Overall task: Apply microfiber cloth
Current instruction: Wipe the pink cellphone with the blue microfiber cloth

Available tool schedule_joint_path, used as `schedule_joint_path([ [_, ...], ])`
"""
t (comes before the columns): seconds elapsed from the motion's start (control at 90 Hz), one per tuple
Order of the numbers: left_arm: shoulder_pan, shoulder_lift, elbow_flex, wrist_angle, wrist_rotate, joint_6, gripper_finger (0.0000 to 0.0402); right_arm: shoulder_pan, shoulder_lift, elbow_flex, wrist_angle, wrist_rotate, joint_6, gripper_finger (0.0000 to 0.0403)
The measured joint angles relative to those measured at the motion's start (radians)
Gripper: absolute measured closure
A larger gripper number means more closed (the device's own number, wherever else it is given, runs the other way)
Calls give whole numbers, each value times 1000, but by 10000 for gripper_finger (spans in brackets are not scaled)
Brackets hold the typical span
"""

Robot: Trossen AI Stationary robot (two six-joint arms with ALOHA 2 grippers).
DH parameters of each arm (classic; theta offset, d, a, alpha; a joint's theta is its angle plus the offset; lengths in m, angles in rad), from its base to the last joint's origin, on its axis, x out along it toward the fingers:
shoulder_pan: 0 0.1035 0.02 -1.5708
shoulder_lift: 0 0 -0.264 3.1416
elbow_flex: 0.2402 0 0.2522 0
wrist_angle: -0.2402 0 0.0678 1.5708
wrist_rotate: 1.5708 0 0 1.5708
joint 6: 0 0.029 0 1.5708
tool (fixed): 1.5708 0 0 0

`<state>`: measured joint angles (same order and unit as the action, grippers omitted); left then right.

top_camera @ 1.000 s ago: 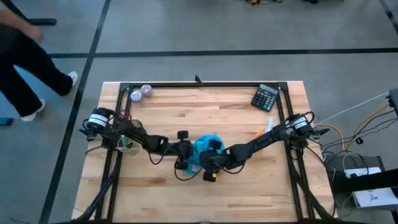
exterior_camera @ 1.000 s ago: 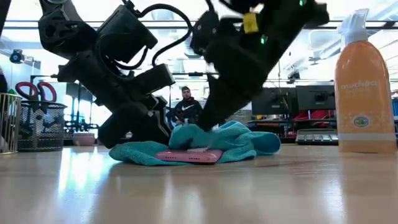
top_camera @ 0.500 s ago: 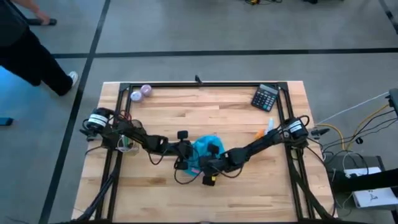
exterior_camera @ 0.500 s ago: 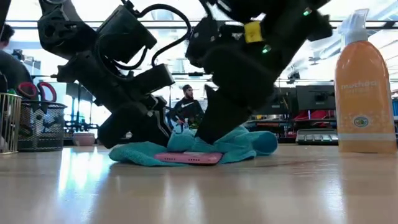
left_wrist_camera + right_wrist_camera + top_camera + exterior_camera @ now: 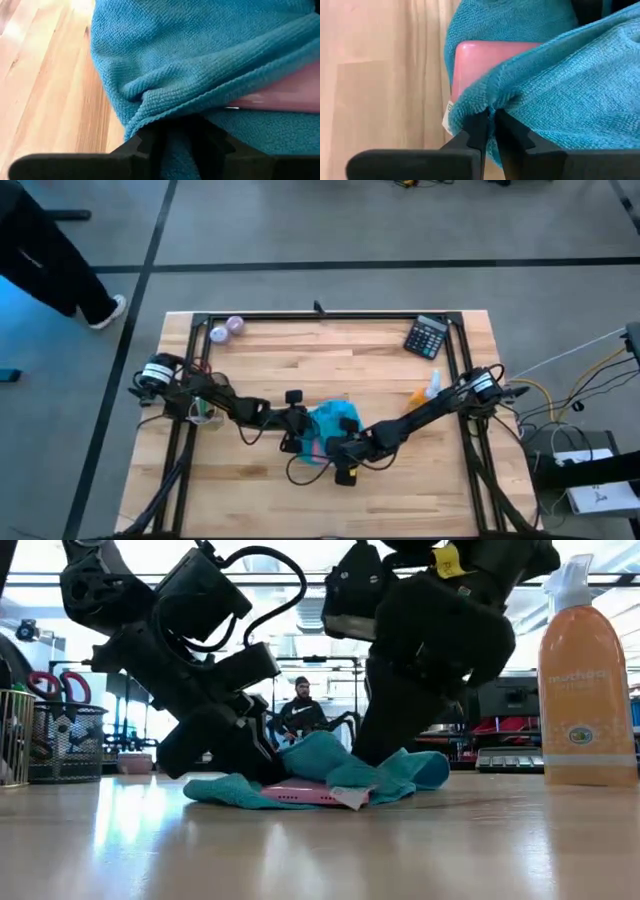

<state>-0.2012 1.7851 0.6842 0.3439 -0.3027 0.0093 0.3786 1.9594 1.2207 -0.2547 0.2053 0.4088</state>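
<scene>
The teal microfiber cloth (image 5: 332, 424) lies bunched at the table's middle, draped over a pink-cased phone (image 5: 303, 795) that lies on part of it. One pink corner (image 5: 479, 61) of the phone shows bare. My left gripper (image 5: 301, 436) comes at the cloth from the table's left and is shut on it. My right gripper (image 5: 345, 450) comes from the right, at the cloth's near side, and is also shut on it. A white tag (image 5: 447, 118) hangs at the cloth's edge. My left gripper pinches a fold of the cloth (image 5: 176, 141) between its two fingers, coming low from the table's left; the cloth there rests on the table, slack. My right gripper pinches the cloth's hemmed edge (image 5: 490, 107) between its fingertips (image 5: 479, 126), slanting down from the right; the edge lies over the phone's corner.
An orange spray bottle (image 5: 583, 680) stands at the right (image 5: 428, 390). A calculator (image 5: 428, 337) lies at the far right corner, purple items (image 5: 227, 328) at the far left. A wire basket (image 5: 58, 740) with scissors stands left. People show beyond the table.
My right gripper has gone toward the table's near edge, still shut on the cloth. The edge it holds has been dragged across the phone, and the cloth has bunched into a higher hump in the middle. The end held by my left gripper has stayed in place.
</scene>
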Motion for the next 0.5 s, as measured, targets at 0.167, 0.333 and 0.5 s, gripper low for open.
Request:
schedule_joint_path([
  [0.167,0,0,0,0,0,0,327,6,-1,0,3,-14,4,389],
  [0.333,0,0,0,-3,0,0,327,14,-8,0,-29,-48,19,390],
  [0.5,0,0,0,-4,0,-2,327,19,-56,3,-114,-38,45,390],
])
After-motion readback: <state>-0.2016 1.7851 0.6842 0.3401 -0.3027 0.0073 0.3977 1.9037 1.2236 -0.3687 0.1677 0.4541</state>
